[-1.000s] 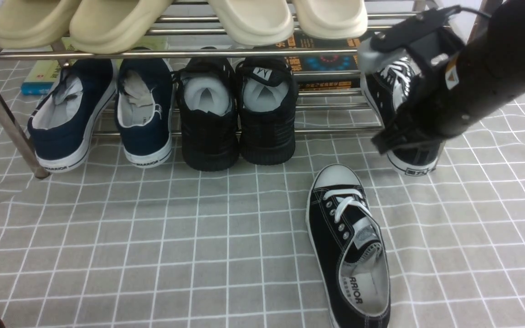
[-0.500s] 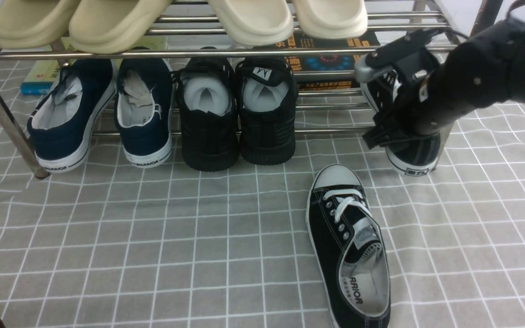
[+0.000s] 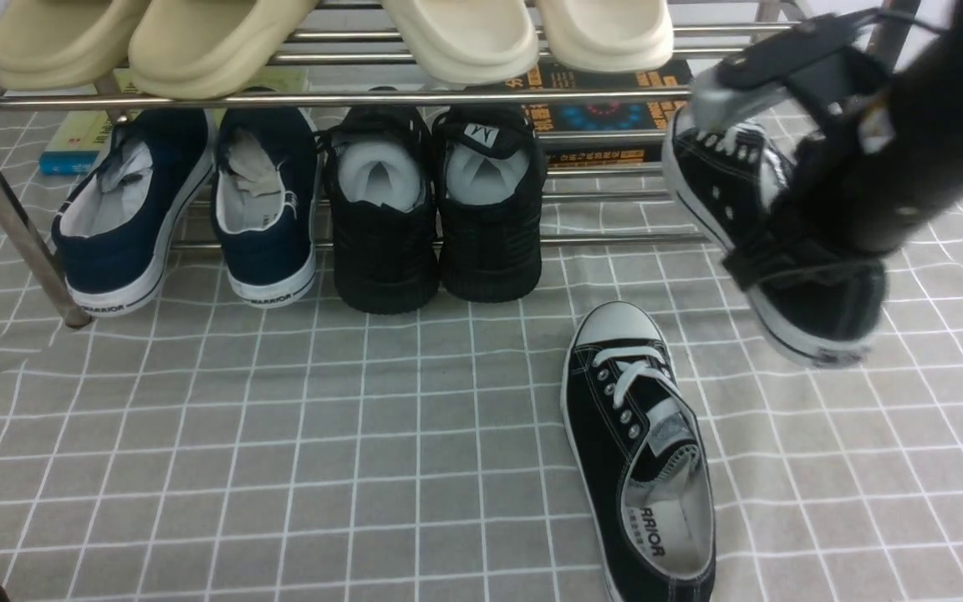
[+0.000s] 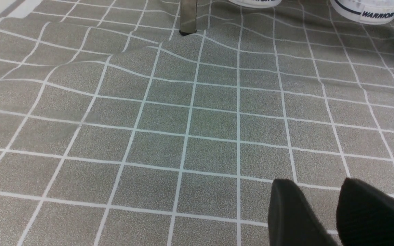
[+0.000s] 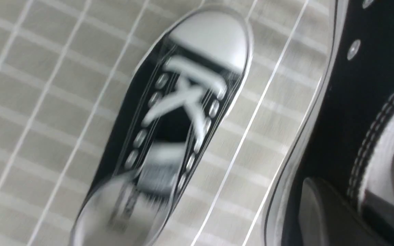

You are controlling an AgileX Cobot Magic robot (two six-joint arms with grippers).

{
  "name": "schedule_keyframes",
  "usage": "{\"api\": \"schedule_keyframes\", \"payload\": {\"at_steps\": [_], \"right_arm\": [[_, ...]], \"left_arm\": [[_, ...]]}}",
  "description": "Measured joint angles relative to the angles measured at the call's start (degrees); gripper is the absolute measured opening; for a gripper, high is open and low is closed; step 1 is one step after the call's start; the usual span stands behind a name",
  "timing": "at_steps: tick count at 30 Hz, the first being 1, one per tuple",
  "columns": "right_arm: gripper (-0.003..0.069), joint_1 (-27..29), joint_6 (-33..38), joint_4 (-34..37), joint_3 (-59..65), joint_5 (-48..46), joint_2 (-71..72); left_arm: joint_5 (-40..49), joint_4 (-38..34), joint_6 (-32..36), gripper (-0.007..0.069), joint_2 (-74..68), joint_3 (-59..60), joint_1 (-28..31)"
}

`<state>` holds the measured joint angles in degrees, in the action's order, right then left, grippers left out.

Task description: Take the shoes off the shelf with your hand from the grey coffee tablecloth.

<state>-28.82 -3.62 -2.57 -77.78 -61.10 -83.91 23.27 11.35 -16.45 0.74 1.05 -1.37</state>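
With one sneaker (image 3: 640, 451) already on the cloth (image 3: 323, 435) at the lower right of the frame, I judge the job about half done. My right gripper (image 5: 333, 201) is clamped on the side wall of its mate (image 3: 816, 309), held tilted at the upper right, beside the rack (image 3: 615, 240); setting that down is left. I should ease it clear of the rack's bars. Open cloth spreads right of the first shoe, room enough to lower this one.

One black low-top sneaker (image 3: 644, 451) lies upright on the grey cloth (image 3: 364, 401).
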Motion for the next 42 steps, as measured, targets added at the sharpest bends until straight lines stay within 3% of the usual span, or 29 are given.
{"api": "schedule_keyframes", "payload": {"at_steps": [5, 13, 25, 31, 32, 35, 36, 39, 42], "right_arm": [[0.0004, 0.0, -0.38, 3.78, 10.69, 1.4, 5.9], [0.0006, 0.0, -0.9, 4.64, 26.95, 18.81, 6.66], [0.0028, 0.0, -1.03, 4.94, 29.42, 27.18, 3.7], [0.0124, 0.0, -0.98, 9.54, 29.42, 29.14, 1.98], [0.0188, 0.0, -0.98, 12.01, 29.1, 28.94, 2.26], [0.0262, 0.0, -0.98, 13.95, 27.93, 27.02, 2.81], [0.0323, 0.0, -0.98, 14.68, 25.8, 23.51, 4.13], [0.0358, 0.0, -1.27, 15.29, 21.64, 16.39, 6.54], [0.0344, 0.0, -1.38, 15.35, 17.74, 10.6, 8.82]], "left_arm": [[0.0, 0.0, 0.0, 0.024, 0.0, 0.0, 0.0], [0.0, 0.0, 0.0, 0.024, 0.0, 0.0, 0.0], [0.0, 0.0, 0.0, 0.024, 0.0, 0.0, 0.0], [0.0, 0.0, 0.0, 0.024, 0.0, 0.0, 0.0], [0.0, 0.0, 0.0, 0.024, 0.0, 0.0, 0.0], [0.0, 0.0, 0.0, 0.024, 0.0, 0.0, 0.0], [0.0, 0.0, 0.0, 0.024, 0.0, 0.0, 0.0], [0.0, 0.0, 0.0, 0.024, 0.0, 0.0, 0.0], [0.0, 0.0, 0.0, 0.024, 0.0, 0.0, 0.0]]}}
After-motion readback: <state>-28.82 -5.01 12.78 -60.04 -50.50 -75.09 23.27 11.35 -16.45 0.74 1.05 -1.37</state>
